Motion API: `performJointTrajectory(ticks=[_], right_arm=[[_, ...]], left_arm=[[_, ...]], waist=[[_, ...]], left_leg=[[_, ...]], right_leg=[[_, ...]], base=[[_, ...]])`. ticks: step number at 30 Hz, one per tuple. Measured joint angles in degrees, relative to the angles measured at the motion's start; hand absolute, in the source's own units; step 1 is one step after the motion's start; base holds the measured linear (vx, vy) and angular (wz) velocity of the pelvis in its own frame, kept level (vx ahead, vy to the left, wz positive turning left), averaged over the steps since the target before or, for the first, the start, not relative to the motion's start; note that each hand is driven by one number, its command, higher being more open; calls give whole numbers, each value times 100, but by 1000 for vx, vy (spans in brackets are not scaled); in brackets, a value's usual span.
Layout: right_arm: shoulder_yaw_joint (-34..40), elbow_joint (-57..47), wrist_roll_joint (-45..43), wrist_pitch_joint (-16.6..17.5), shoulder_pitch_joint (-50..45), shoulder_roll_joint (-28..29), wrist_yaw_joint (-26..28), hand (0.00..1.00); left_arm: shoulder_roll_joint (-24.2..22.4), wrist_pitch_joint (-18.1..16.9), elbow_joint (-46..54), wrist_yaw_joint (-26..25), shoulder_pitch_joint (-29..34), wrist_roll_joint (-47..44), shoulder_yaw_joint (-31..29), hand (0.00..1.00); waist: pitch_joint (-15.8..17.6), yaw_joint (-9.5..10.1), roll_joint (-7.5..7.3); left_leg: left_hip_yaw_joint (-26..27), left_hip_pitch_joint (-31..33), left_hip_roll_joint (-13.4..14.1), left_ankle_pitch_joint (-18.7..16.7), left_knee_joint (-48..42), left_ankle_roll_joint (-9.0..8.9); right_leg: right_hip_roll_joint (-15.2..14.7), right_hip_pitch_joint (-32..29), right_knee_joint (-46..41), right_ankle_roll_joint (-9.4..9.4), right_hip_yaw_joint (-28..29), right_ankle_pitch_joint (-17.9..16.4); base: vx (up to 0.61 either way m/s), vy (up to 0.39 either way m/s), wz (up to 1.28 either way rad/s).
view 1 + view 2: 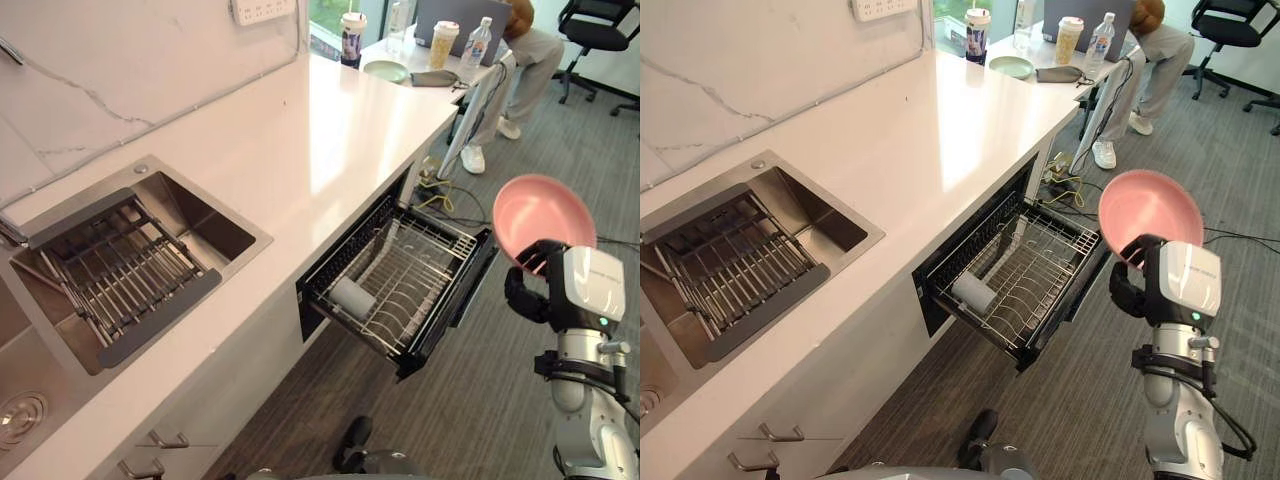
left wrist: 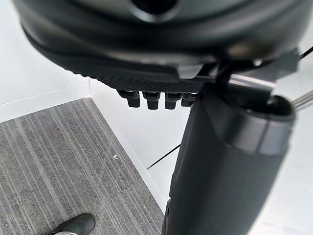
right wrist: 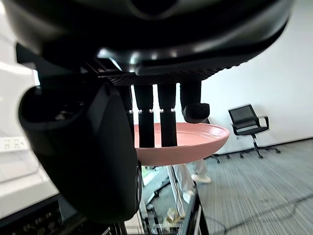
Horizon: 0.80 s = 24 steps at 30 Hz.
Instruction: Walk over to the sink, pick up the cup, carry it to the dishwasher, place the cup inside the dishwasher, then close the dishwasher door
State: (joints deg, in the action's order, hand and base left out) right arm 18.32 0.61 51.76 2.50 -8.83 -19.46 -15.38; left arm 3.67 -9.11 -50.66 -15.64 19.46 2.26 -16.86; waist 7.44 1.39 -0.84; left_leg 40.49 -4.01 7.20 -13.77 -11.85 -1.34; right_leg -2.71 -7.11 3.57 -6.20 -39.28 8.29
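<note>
Pinching a pink plate (image 1: pixel 540 212) in my right hand (image 1: pixel 528 290), I'm holding it by its lower edge, tilted up with its hollow side facing the camera. I'm not holding any cup. The plate is hanging over the grey carpet (image 1: pixel 470 400), just off the outer corner of the open dishwasher (image 1: pixel 478 282) and apart from it.

The right wrist view is giving the grip: fingers (image 3: pixel 145 125) are running down onto one face of the plate and the thumb (image 3: pixel 78 161) is pressing from the other side, so the hand is clamped on it. The head views are showing that contact too, since the fingers are sitting in front of the plate's edge there.

A white cup-shaped thing (image 1: pixel 352 297) is lying on its side in the dishwasher's wire rack (image 1: pixel 425 262), well apart from my right hand.

My left hand (image 2: pixel 146 58) is hanging over carpet beside a white wall base. Nothing is showing in it, and it is fully open.

Further out, the sink (image 1: pixel 205 218) is carrying a drainer rack (image 1: pixel 120 265) in the white counter (image 1: pixel 300 140). A person (image 1: pixel 520 60) is sitting at the far desk.
</note>
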Motion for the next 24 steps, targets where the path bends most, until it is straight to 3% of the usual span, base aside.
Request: performJointTrajectory(ticks=[4,13,24], right_arm=[[-317,564,-113,-367,541,1,-6,0],[-660,864,-543,-970,1836,-309,-195,0],[-1302,1359,-898,-1153,2781,-748,-28,0]], left_arm=[[46,-168,-111,264,-424,-36,499,100],[152,-333,-103,396,-1176,-476,725,100],[143,-368,-78,394,-1488,-695,803,100]], waist=[[382,16,34],[1181,43,136],[1600,121,240]], left_leg=[[-208,420,2,-14,-234,26],[-735,1228,-132,43,-521,164],[-1085,1563,-317,130,-504,300]], right_leg=[[-52,-194,125,-12,-155,144],[-269,-714,125,17,-256,371],[-443,-915,124,83,-269,468]], base=[[-45,107,24],[-30,169,21],[-14,196,14]])
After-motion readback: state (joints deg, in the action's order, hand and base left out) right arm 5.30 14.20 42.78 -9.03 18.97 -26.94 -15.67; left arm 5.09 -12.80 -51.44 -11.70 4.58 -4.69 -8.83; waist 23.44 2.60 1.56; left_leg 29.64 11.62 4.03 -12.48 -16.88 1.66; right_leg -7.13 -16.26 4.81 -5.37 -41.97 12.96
